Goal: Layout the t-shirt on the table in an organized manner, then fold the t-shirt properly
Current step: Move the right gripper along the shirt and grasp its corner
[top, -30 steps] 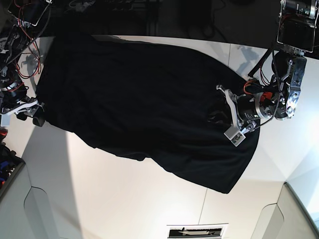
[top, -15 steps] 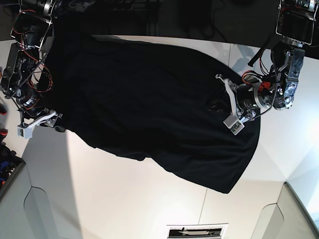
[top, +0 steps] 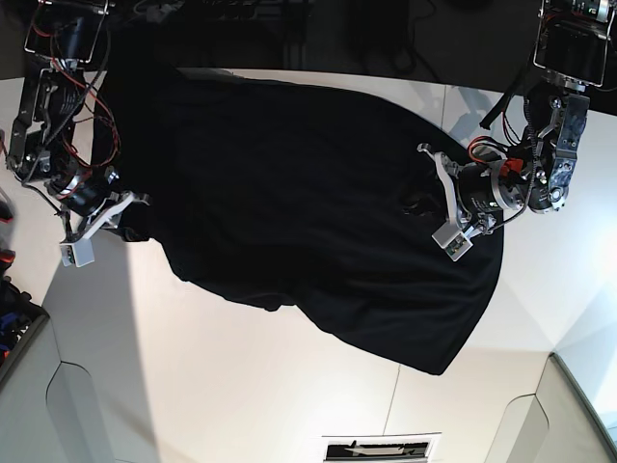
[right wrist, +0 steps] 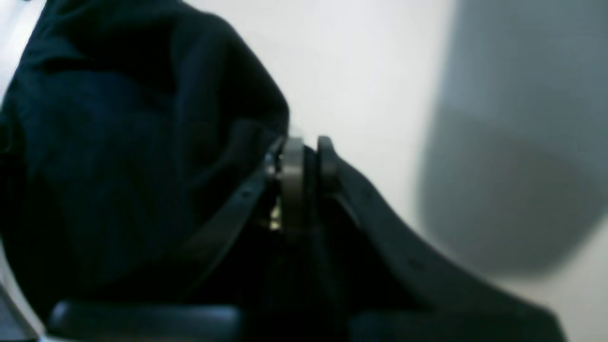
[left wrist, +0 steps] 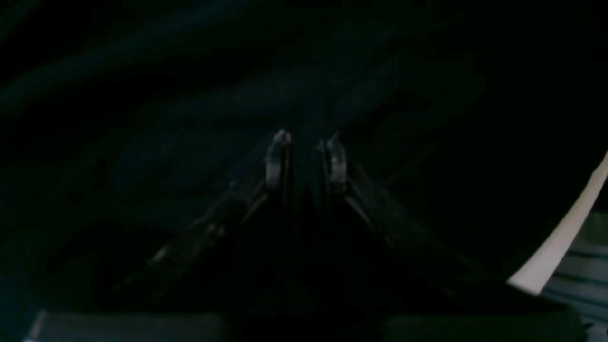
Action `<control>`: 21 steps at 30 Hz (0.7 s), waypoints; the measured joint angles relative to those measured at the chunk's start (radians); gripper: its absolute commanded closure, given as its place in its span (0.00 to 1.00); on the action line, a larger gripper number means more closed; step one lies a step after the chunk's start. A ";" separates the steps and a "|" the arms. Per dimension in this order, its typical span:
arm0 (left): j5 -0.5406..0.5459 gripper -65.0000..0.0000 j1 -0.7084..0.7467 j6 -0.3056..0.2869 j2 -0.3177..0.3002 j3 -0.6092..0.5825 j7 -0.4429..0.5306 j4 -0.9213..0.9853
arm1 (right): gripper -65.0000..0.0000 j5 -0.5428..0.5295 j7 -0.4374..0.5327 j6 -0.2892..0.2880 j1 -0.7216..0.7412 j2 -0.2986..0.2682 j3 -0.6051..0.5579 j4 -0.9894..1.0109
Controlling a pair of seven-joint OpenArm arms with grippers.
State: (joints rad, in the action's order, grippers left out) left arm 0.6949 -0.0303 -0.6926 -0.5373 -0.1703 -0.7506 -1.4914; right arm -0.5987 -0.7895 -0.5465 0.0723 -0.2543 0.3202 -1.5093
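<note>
The black t-shirt (top: 299, 203) lies spread plain side up across the white table (top: 289, 386). My left gripper (top: 421, 203) rests on the shirt's right part, where the cloth puckers. In the left wrist view its fingertips (left wrist: 278, 156) stand close together on dark cloth (left wrist: 190, 118), but the left gripper (left wrist: 306, 152) is slightly open. My right gripper (top: 135, 210) sits at the shirt's left edge. The right wrist view shows that gripper (right wrist: 306, 156) with its jaws pressed together and a fold of the t-shirt (right wrist: 118, 142) bunched against the left finger, over the table (right wrist: 380, 57).
A dark slotted panel (top: 381, 449) sits at the table's near edge. Grey raised blocks stand at the lower left (top: 58, 405) and lower right (top: 578, 405). Coloured items (top: 8, 309) line the left border. Dark clutter lies beyond the far edge.
My right arm has moved right to the shirt's left edge and its jaws have closed. That edge has shifted right and bunched. The left arm has barely moved.
</note>
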 measured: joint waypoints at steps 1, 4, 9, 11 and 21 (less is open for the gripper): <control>0.001 0.80 0.000 0.000 0.000 0.000 0.001 0.000 | 1.00 -0.005 0.000 -0.002 -0.033 0.000 0.000 -0.055; 0.001 0.80 0.000 0.000 0.006 0.000 0.004 0.000 | 1.00 -0.034 -0.002 -0.023 -0.135 0.000 -0.009 -0.196; 0.000 0.80 0.000 0.000 0.029 0.000 0.007 0.001 | 1.00 -0.078 -0.030 -0.032 -0.258 -0.001 -0.066 -0.301; 0.001 0.80 0.000 0.000 0.039 0.000 0.011 0.001 | 1.00 -0.071 -0.031 -0.031 -0.290 -0.001 -0.108 -0.301; -0.018 0.80 0.000 0.000 0.066 0.000 0.018 0.001 | 0.59 -0.029 0.021 -0.031 -0.313 0.003 -0.273 -0.301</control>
State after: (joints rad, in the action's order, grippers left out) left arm 0.6765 -0.0307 -0.6926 -0.4717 -0.1699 -0.7326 -1.4902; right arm -0.6277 -0.7689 -0.5770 -0.2405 -0.2512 0.0471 -1.8099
